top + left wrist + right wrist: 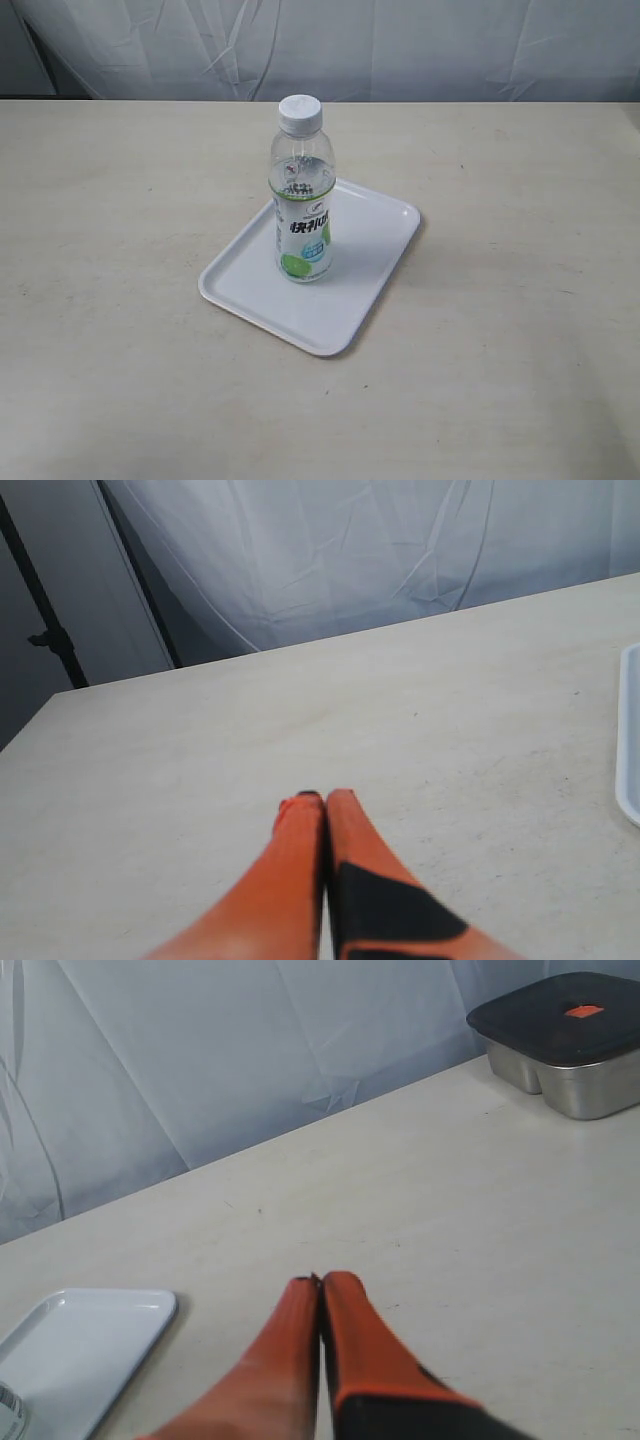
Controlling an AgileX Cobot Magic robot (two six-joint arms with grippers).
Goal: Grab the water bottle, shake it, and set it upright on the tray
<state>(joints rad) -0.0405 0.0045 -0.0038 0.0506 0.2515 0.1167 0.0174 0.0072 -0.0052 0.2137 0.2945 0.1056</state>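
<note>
The water bottle, clear with a white cap and a white-and-green label, stands upright on the white tray in the middle of the table. Neither arm shows in the exterior view. In the left wrist view my left gripper is shut, its orange fingers pressed together over bare tabletop, with only the tray's edge at the frame's side. My right gripper is shut too, holding nothing. A corner of the tray and a sliver of the bottle lie off to its side.
A steel container with a dark lid stands near the table's back edge in the right wrist view. A white cloth backdrop hangs behind the beige table. A dark stand is beyond the table's corner.
</note>
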